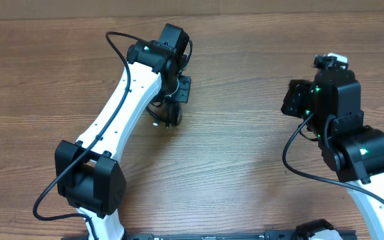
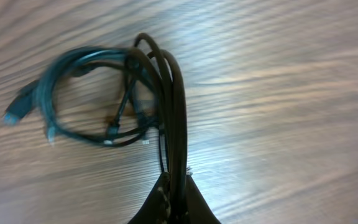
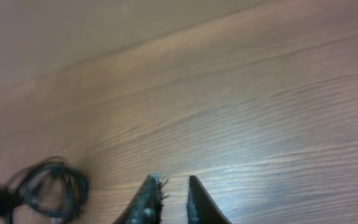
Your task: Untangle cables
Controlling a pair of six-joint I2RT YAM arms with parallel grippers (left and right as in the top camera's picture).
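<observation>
Table [image 1: 245, 53] under all. Cables [image 1: 164, 113] hang from left gripper, left of middle, toward back. Left gripper [image 1: 172, 100] right over cables. Left wrist view: some cables [image 2: 173, 93] run between gripper [image 2: 176, 180] fingers, loops spread out to left of it. Right gripper [image 1: 297, 100] well apart, on right side, over bare wood. Right wrist view: cables [image 3: 76, 186] far left of gripper [image 3: 174, 183].

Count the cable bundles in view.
1. The cables form one tangled bundle, pinched by the left gripper; the right gripper sits apart, open and empty. Individual cords are too blurred to count, and some may be hidden.
</observation>
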